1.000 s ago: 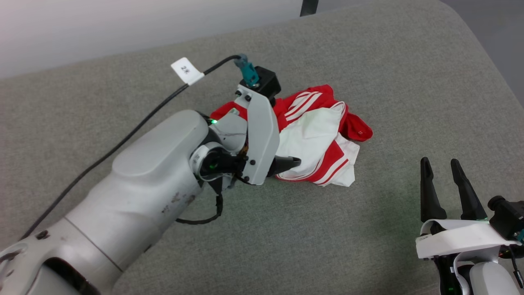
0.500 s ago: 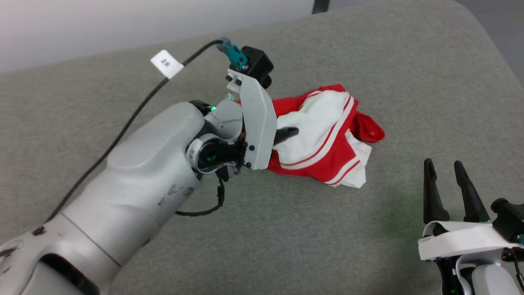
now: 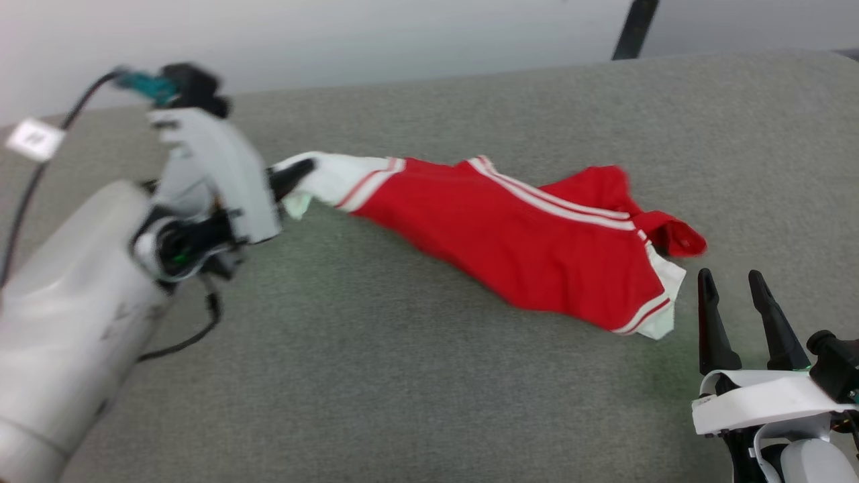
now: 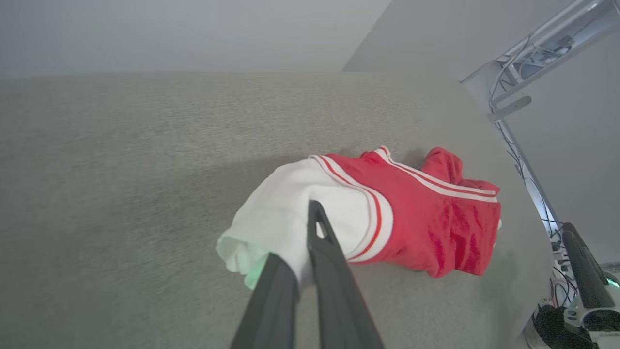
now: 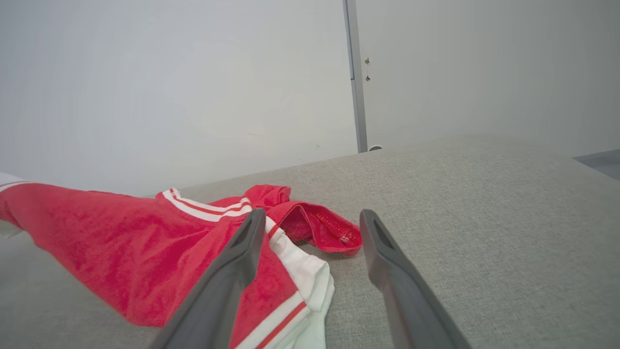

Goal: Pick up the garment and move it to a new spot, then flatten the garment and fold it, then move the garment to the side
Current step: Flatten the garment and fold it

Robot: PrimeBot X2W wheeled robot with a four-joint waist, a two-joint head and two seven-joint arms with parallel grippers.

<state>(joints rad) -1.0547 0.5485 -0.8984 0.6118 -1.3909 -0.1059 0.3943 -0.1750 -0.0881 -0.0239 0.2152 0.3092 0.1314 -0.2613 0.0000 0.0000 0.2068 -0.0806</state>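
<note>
The step in hand is judged to be the moving of the garment to a new spot on the grey surface (image 3: 416, 376). The garment (image 3: 523, 248) is seen stretched in a long band across the middle of that surface. Its white end (image 4: 281, 213) is raised off the surface toward the left side, and its red bulk and a bunched red fold rest on the surface toward the near right corner.

For the step to be done well, the pull should be kept low and steady, so that the thin fabric is drawn out rather than roped. The cloth should be set down where bare surface is left on every side for the flattening to come. A slip from so small a pinch is to be feared if the pull is made sharply.

The left gripper (image 3: 294, 180) is held above the left part of the surface, its jaws closed tight on the white end, which is pinched between the two dark fingers. The right gripper (image 3: 729, 278) is poised over the near right corner of the surface, just beside the trailing hem. Its jaws are parted wide, and nothing is held by them.
</note>
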